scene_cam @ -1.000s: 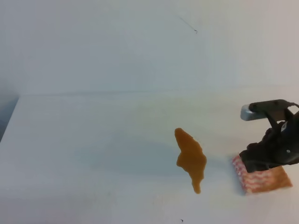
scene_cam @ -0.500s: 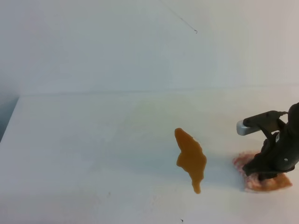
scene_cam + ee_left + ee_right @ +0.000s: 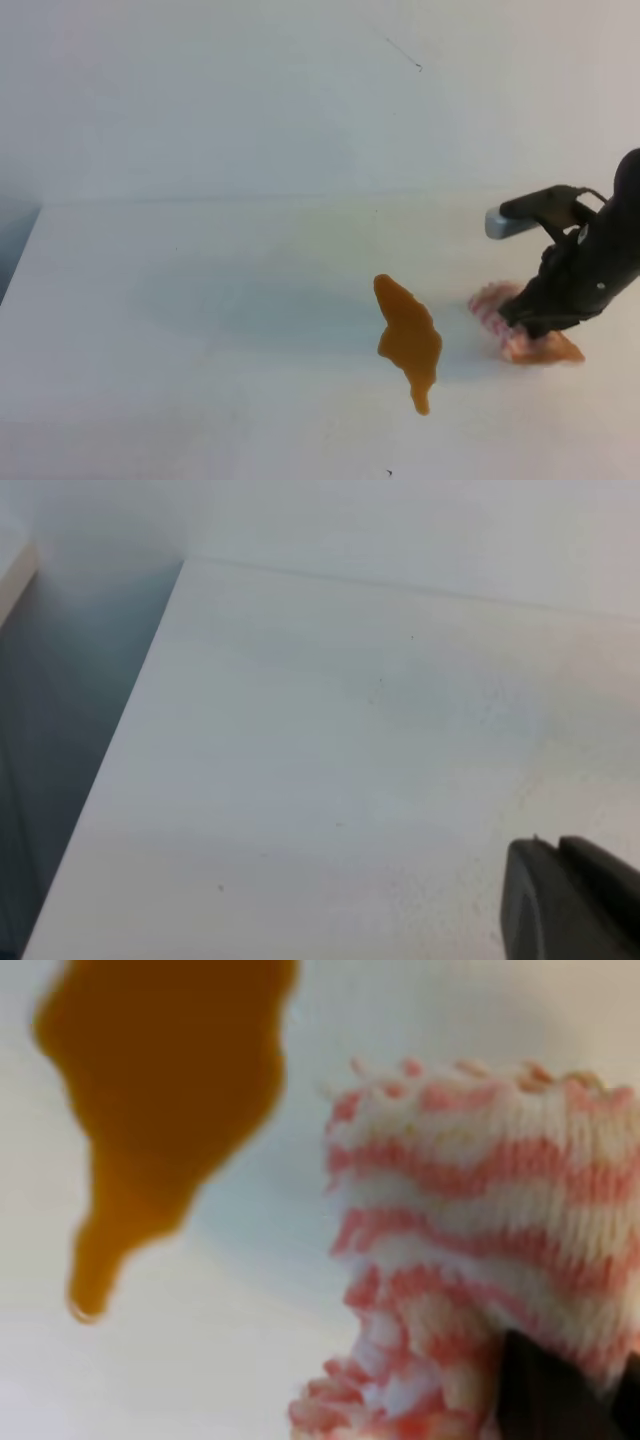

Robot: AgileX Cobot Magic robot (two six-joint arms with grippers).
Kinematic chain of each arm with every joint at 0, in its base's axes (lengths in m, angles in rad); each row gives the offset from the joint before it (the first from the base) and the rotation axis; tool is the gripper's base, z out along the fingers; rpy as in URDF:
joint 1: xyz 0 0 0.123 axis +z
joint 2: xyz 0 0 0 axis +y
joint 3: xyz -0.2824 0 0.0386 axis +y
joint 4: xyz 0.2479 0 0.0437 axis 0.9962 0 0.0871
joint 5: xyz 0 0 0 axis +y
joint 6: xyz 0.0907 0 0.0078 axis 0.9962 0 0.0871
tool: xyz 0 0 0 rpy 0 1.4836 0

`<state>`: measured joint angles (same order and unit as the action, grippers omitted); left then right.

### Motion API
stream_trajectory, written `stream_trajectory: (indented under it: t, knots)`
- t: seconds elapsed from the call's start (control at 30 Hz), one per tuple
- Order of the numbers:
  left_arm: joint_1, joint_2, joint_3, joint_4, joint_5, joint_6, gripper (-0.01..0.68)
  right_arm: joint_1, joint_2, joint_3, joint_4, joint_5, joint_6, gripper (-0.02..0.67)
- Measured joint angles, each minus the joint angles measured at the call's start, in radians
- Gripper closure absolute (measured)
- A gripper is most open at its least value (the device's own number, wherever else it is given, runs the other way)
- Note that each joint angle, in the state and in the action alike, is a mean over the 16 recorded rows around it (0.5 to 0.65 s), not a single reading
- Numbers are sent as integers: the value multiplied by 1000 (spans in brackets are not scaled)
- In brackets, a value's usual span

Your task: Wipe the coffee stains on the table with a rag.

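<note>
The right arm's fingers [image 3: 522, 326] are closed on the striped rag [image 3: 500, 312], which is bunched up in their grip low over the white surface [image 3: 200, 320]. The coffee stain [image 3: 408, 340] lies just to the rag's left, not touching it. Only a dark tip of the left fingers [image 3: 565, 900] shows; I cannot tell their state.

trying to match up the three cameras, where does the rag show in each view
Exterior high: the rag lies at right of centre on the table, bunched under the right tool, just right of the coffee stains.
Left wrist: not in it; only bare table and a dark tool tip.
Right wrist: the rag fills the right half.
Shared landmark: the coffee stains, upper left in the right wrist view, absent from the left wrist view.
</note>
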<state>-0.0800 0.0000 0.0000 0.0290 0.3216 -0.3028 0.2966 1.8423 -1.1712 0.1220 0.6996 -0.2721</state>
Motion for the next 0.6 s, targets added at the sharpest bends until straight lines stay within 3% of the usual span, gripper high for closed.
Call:
stream_trajectory:
  t: [0.23, 0.6]
  knots:
    - [0, -4, 5, 0, -2, 0, 674, 117, -45, -53, 44, 29, -74, 652]
    - [0, -11, 16, 0, -6, 0, 673, 341, 8, -43, -101, -24, 1, 649]
